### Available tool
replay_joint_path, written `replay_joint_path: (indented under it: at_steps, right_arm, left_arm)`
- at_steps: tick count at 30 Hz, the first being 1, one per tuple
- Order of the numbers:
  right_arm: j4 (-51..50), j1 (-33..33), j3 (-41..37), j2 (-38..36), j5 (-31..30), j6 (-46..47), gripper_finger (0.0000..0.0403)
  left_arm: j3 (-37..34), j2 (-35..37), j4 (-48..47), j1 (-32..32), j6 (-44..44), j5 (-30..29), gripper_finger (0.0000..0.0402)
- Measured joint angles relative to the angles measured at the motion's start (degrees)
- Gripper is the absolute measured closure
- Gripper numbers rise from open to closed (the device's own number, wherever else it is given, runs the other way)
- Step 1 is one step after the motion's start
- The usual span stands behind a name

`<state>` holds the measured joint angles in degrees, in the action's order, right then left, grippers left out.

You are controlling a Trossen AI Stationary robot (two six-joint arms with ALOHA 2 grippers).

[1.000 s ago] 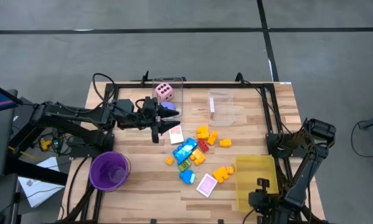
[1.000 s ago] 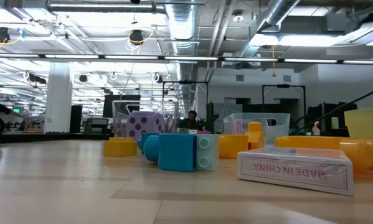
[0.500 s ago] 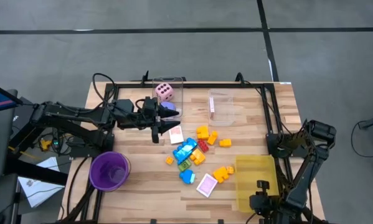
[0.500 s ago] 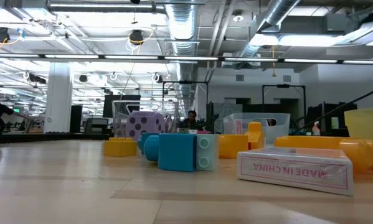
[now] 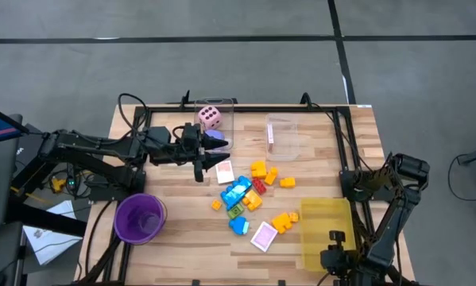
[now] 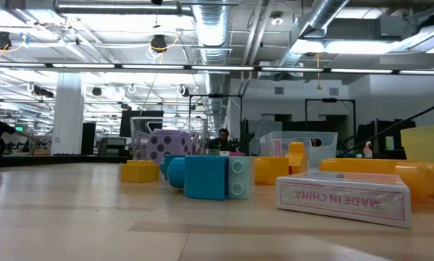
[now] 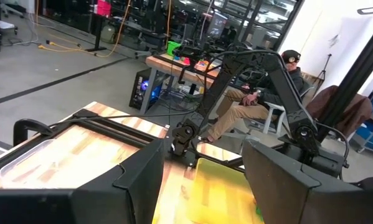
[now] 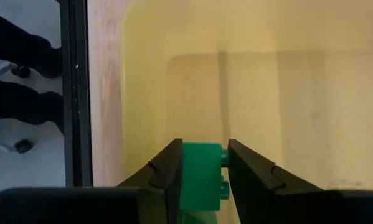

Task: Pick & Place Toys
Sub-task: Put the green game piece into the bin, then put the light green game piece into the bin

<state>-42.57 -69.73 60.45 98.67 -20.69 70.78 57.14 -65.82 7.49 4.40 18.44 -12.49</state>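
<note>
Right claw [image 8: 202,171] clamps a green block [image 8: 200,180] above the yellow tray [image 8: 267,87], barely shifted. Left claw [image 5: 214,155] hangs half-open, empty, unmoved; the drop looks next.

An open-plan robotics laboratory or industrial workshop. Exposed silver ventilation ducts [image 6: 217,32] and strip lights run under a bare ceiling; the floor [image 5: 222,56] is grey concrete marked with dark lines. A wooden counter [image 5: 317,159] stands in a black metal frame. Beyond it, a seated person [image 7: 261,99] and cluttered benches with cables [image 7: 186,53].
</note>
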Motion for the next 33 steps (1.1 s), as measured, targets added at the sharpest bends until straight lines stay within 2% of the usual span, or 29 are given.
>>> replay_joint_path:
  at_steps: [11, 24, 33]
  right_arm:
    - [0.18, 0.00, 0.00, 0.00, 0.30, 3.56, 0.0295]
    - [-0.47, 0.00, 0.00, 0.00, 1.22, 4.21, 0.0194]
    - [-4.05, 0.00, 0.00, -2.96, 1.31, 4.22, 0.0180]
  left_arm:
    - [0.00, 0.00, 0.00, 0.00, 0.27, 0.02, 0.0189]
    - [0.00, 0.00, 0.00, 0.00, 0.46, 0.07, 0.0189]
    - [0.00, 0.00, 0.02, 0.00, 0.46, 0.13, 0.0189]
